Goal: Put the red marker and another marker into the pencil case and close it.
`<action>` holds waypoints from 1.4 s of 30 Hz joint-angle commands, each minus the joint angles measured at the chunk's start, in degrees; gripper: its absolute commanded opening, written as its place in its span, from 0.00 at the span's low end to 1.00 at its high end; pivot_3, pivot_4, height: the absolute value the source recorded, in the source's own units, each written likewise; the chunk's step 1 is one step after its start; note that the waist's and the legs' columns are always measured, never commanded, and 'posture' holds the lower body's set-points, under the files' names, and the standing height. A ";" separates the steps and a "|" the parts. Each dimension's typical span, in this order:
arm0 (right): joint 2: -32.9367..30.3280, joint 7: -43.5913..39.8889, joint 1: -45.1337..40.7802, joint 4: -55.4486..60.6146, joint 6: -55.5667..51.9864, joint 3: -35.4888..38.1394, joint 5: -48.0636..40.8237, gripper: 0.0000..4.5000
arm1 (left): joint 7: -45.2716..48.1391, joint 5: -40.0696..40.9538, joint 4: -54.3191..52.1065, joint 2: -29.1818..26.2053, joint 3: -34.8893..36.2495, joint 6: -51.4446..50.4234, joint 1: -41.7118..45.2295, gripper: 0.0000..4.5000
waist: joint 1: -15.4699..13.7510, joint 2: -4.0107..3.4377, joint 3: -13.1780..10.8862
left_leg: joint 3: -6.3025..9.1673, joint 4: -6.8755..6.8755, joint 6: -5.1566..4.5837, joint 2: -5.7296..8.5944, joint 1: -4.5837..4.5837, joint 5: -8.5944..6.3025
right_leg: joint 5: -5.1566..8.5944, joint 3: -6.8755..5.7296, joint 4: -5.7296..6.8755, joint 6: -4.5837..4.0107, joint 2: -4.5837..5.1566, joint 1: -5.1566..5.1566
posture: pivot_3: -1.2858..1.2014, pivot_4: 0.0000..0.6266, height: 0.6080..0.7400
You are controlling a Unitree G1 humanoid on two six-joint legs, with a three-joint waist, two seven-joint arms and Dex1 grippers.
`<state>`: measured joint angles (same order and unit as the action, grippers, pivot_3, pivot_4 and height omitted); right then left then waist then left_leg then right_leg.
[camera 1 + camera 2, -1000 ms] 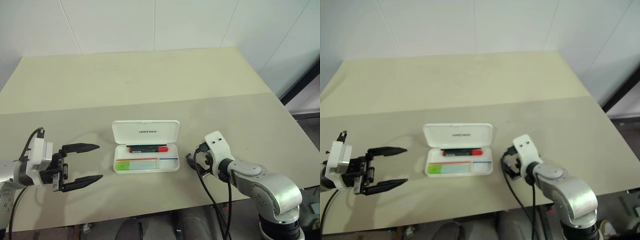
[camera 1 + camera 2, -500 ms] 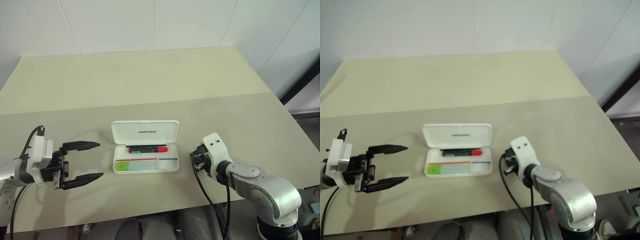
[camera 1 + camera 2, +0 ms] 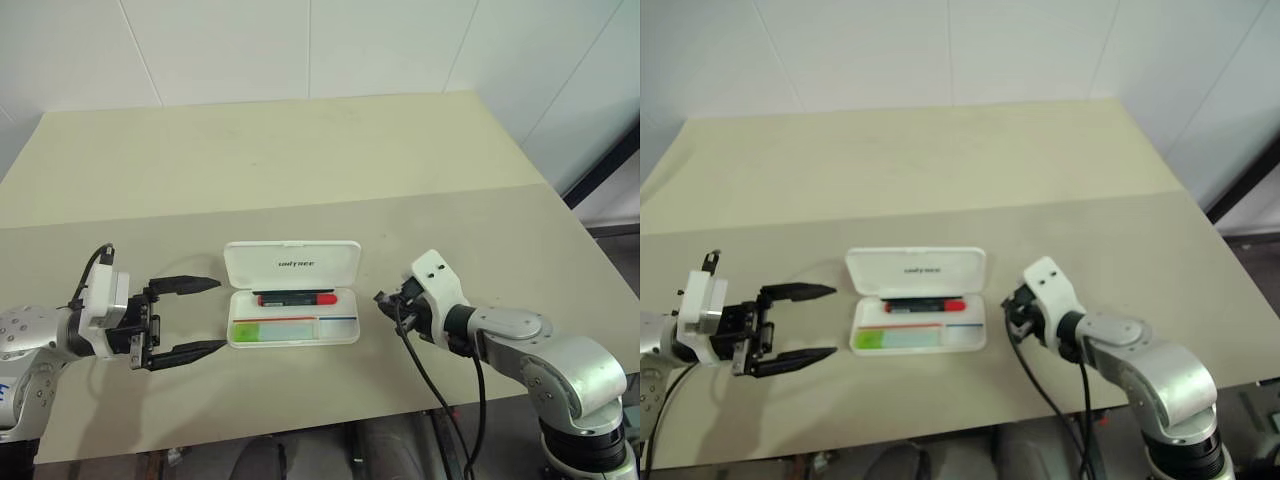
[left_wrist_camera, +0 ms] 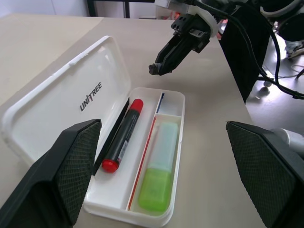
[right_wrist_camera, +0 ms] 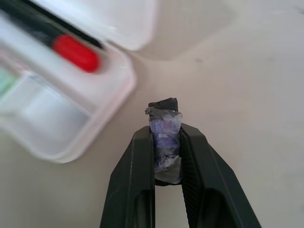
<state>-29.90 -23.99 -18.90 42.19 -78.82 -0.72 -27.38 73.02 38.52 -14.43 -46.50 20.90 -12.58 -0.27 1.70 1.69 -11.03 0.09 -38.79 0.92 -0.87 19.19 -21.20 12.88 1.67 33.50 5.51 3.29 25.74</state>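
The pencil case (image 3: pixel 291 293) lies open mid-surface (image 3: pixel 300 170), lid tipped back toward 12 o'clock; the red marker (image 3: pixel 295 298) fills its far slot, another marker (image 4: pixel 159 181) the near one; left gripper (image 3: pixel 195 317) at 9 o'clock, jaws spread; right gripper (image 5: pixel 166 142) at 3 o'clock pinches a small bluish wad (image 5: pixel 165 138), perhaps tape; bare surface beyond.

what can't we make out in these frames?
- Small dark object pinched in the right gripper: too small in the head views, and in the right wrist view the fingers cover its sides; identity unclear.
- Pencil case with the red marker: blurred and cut off by the right wrist view's edge.
- Left gripper: its fingers are cut off by the left wrist view's lower edge.
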 commanded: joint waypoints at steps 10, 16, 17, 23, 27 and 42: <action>-2.88 -8.90 -8.81 1.84 6.53 -1.43 -8.57 0.08 | -1.69 1.76 -3.86 2.91 -4.49 -0.83 2.61 1.00 | -0.04 0.00 0.00 | 0.02 -0.03 0.00 0.01 0.00 0.00 | -0.02 0.00 0.00 0.03 0.01 -0.01 | 0.52 0.24 1.00; -6.17 -12.80 -10.57 -0.54 11.89 -8.21 -7.40 0.08 | -2.18 1.70 -4.19 3.50 -5.27 -0.86 2.92 1.00 | -0.10 0.00 0.00 | 0.05 -0.02 0.00 0.02 0.03 0.00 | -0.10 -0.03 -0.05 0.17 0.03 -0.01 | 0.52 0.24 1.00; -6.59 -13.34 -10.76 -0.80 12.58 -9.06 -7.24 0.08 | -2.26 1.75 -4.27 3.54 -5.25 -0.89 2.86 1.00 | -0.10 0.00 0.00 | 0.04 -0.02 0.00 0.03 0.03 0.00 | -0.10 -0.03 -0.04 0.17 0.04 -0.01 | 0.52 0.24 1.00; -9.08 -16.80 -11.71 -2.55 16.96 -14.52 -5.40 0.08 | -2.57 1.84 -4.96 3.84 -4.81 -0.64 1.63 1.00 | -0.06 0.00 0.00 | 0.04 -0.04 0.00 0.03 0.03 0.00 | -0.10 -0.04 -0.04 0.18 0.05 -0.01 | 0.52 0.24 1.00; -12.73 -20.69 -12.55 -5.12 22.14 -19.07 -1.41 0.08 | -2.03 1.82 -5.23 3.37 -4.01 -0.43 0.42 1.00 | -0.11 -0.01 0.00 | 0.04 -0.05 0.00 0.03 0.02 0.00 | -0.10 -0.04 -0.04 0.17 0.06 -0.01 | 0.52 0.24 1.00; -14.04 -29.64 -14.73 -13.18 33.57 -24.16 7.23 0.08 | -1.39 2.28 -5.85 0.68 3.78 0.10 -4.69 1.00 | -0.12 -0.02 -0.02 | 0.04 -0.06 0.01 0.03 0.02 -0.01 | -0.08 -0.07 -0.07 0.13 0.08 -0.01 | 0.52 0.24 1.00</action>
<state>-43.88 -52.50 -32.72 28.67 -46.89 -24.75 -20.68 71.76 39.10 -18.16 -45.22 22.64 -13.01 -4.83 1.58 1.67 -11.05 0.14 -38.85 0.93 -0.83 19.21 -21.21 12.80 1.59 33.44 5.65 3.38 25.73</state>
